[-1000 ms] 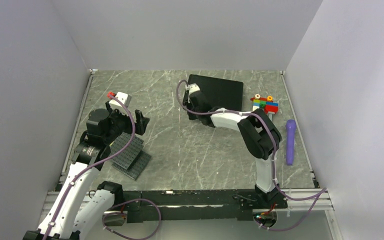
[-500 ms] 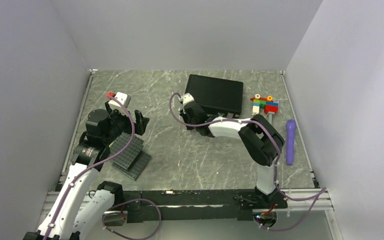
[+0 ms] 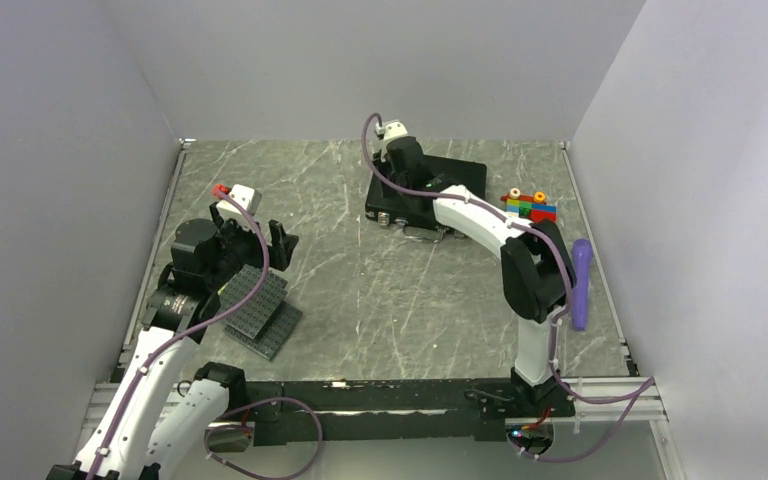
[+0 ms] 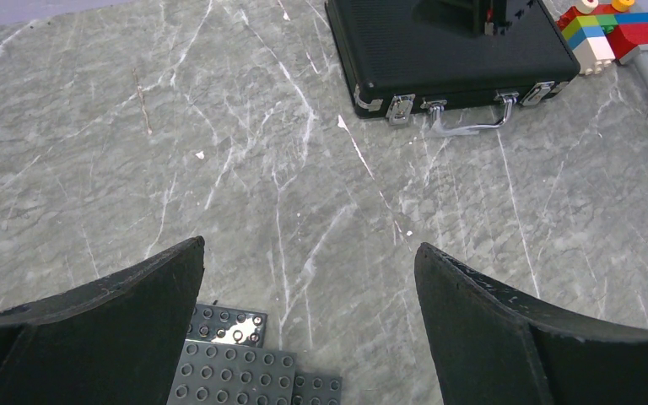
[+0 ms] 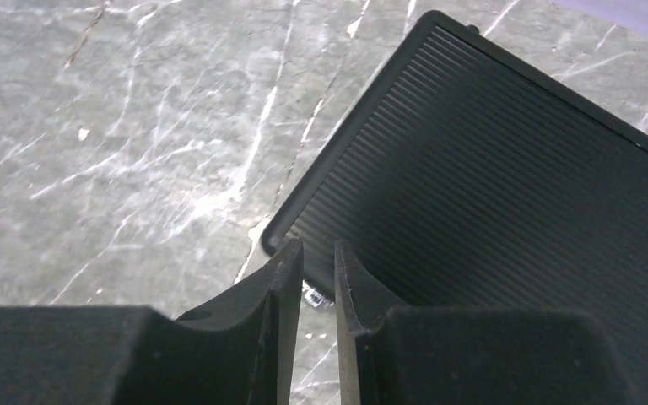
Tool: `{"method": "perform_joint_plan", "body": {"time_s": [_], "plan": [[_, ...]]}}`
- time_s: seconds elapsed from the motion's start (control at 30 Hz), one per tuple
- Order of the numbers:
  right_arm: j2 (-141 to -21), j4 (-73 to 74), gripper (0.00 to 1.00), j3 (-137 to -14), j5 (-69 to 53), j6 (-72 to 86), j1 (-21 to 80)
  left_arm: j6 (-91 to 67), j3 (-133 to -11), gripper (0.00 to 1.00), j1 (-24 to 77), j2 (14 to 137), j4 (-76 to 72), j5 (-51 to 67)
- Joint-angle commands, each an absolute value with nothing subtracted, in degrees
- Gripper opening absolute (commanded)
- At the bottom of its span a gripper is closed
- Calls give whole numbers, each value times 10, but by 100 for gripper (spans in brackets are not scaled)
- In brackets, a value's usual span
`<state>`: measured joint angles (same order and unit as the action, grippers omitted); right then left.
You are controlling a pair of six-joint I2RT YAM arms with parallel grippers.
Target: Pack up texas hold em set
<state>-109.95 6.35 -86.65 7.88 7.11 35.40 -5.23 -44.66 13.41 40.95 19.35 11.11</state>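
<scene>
From my overhead view, the right arm covers part of the closed black briefcase (image 3: 457, 178), hiding its front right corner and the right gripper (image 3: 397, 205) tips. In my right wrist view the case runs off the right edge, and a small silver fitting between the nearly closed fingers (image 5: 283, 287) is too small to identify. My left wrist view cuts off the grey studded plates (image 4: 245, 367) at the bottom edge.

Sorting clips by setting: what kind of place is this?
Probably a lab test cell, not a home: plain grey walls box in a marble-look table, with two arms bolted at its near edge and a closed black case as prop.
</scene>
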Motion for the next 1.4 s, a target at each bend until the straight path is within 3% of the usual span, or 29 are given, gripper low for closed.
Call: {"method": "perform_joint_plan", "body": {"time_s": [0.0, 0.3, 0.53, 0.87, 1.2, 1.37], "plan": [[-1150, 112, 24, -916, 51, 88, 330, -51, -448, 98, 132, 401, 171, 110], [-1237, 143, 23, -916, 22, 113, 320, -53, -448, 98, 132, 403, 171, 108], [-1194, 148, 27, -917, 21, 119, 314, -55, -447, 98, 132, 408, 168, 102], [-1022, 120, 61, -793, -42, 152, 225, -77, -453, 98, 108, 425, 185, 29], [-761, 117, 68, -594, -32, 145, 60, -81, -463, 98, 97, 433, 195, -38], [-617, 119, 69, -524, 36, 121, 43, -69, -442, 98, 97, 396, 150, -6]]}}
